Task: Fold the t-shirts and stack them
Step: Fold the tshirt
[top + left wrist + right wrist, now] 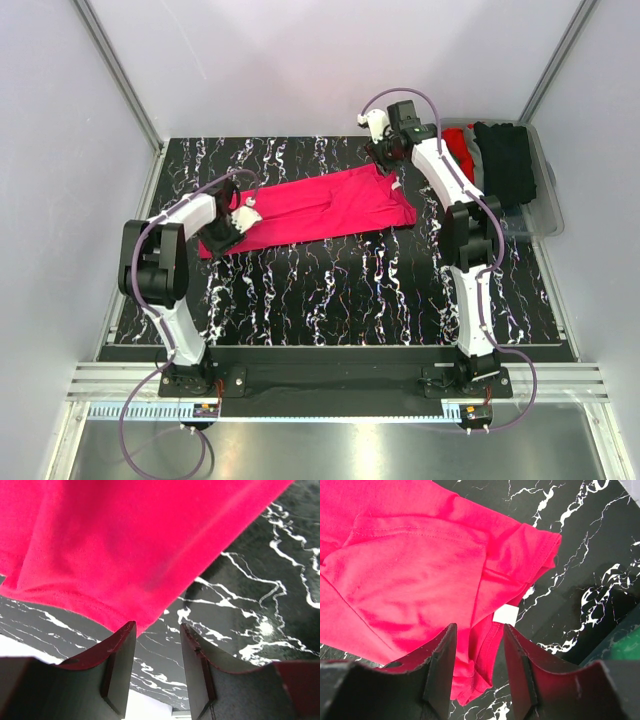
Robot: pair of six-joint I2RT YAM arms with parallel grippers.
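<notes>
Pinkish-red t-shirt [410, 570] — just beyond parted fingers [440, 665].

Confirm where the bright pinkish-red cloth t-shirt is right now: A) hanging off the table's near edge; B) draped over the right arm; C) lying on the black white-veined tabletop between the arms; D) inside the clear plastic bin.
C: the top view shows the bright pinkish-red cloth t-shirt stretched out on the black white-veined tabletop, apart from the clear plastic bin at the far right.
</notes>
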